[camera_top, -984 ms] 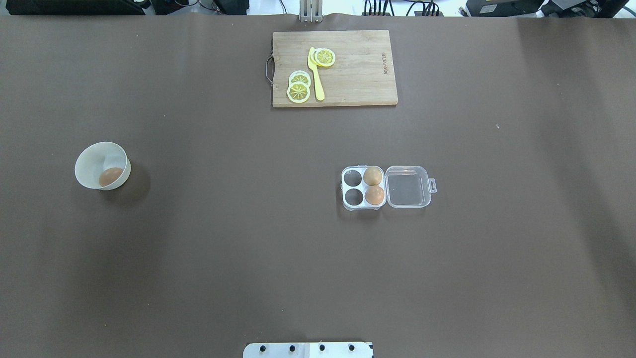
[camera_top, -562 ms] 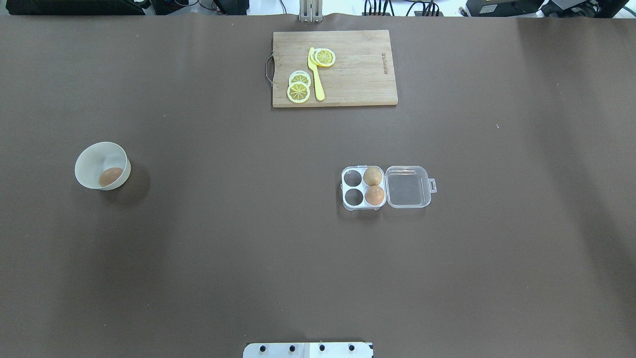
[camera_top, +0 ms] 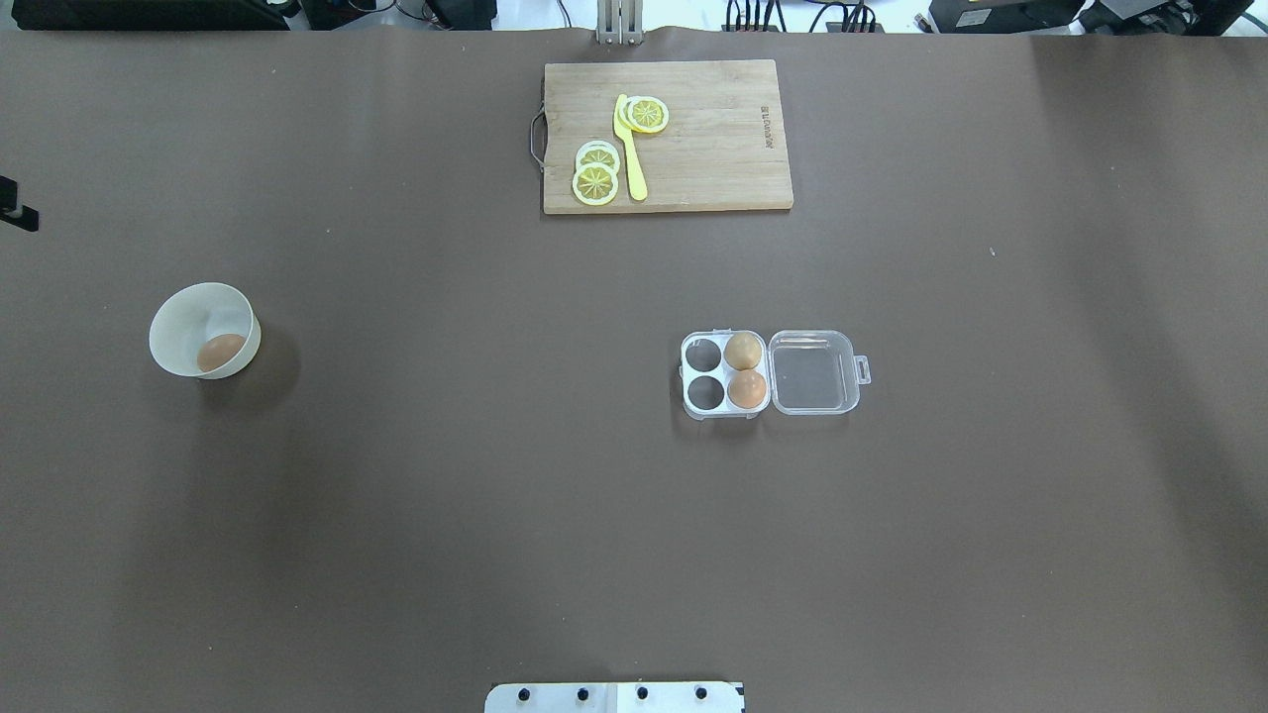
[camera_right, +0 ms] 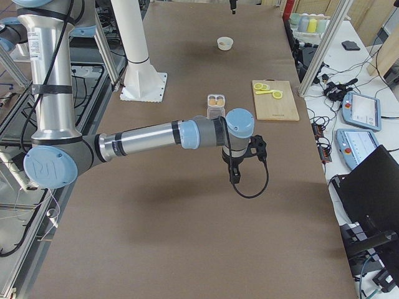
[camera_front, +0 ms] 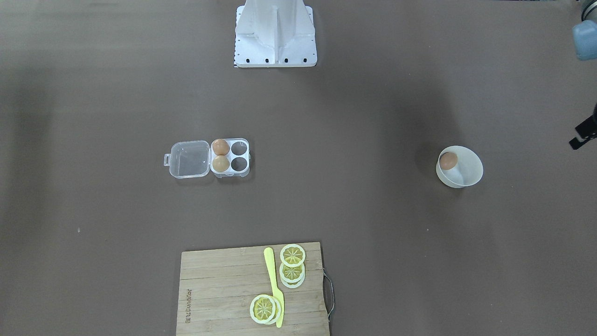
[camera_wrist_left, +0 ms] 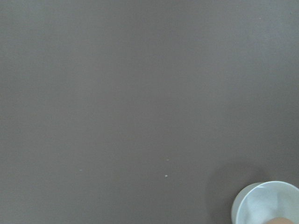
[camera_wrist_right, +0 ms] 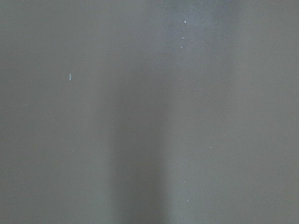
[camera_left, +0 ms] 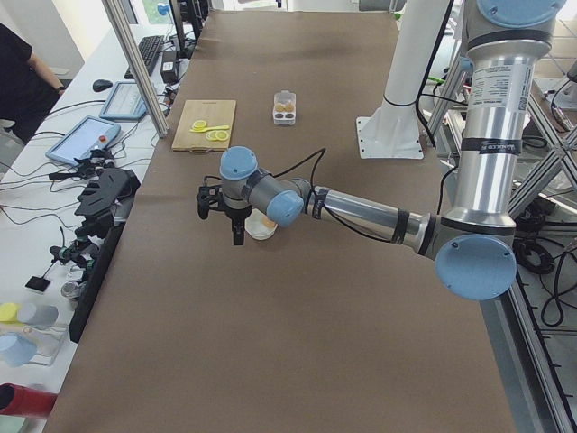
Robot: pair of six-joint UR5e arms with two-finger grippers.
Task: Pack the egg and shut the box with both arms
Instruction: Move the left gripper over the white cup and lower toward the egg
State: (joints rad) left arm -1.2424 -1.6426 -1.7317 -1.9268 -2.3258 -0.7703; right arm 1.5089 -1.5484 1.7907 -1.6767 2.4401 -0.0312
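Note:
The orange-brown egg (camera_top: 220, 351) lies in a white bowl (camera_top: 178, 322) at the table's left, but at the right in the front view (camera_front: 448, 160). The clear box (camera_top: 693, 374) stands right of centre, its lid (camera_top: 810, 372) open flat to the right. It holds a paler tan egg (camera_top: 742, 351) and another orange-brown egg (camera_top: 747, 389); its two left cells are empty. Only a black sliver of my left gripper (camera_top: 15, 213) shows, up high, left of and beyond the bowl. My right gripper (camera_right: 234, 177) hangs over bare table. I cannot tell whether either is open or shut.
A wooden cutting board (camera_top: 713, 149) with lemon slices (camera_top: 595, 183) and a yellow knife (camera_top: 631, 158) lies at the far middle edge. The white robot base (camera_top: 614, 696) is at the near edge. The left wrist view shows the bowl's rim (camera_wrist_left: 261, 205) at its bottom right.
A black part of my left gripper has come into the overhead view at its left edge. The bowl, eggs and box have not moved.

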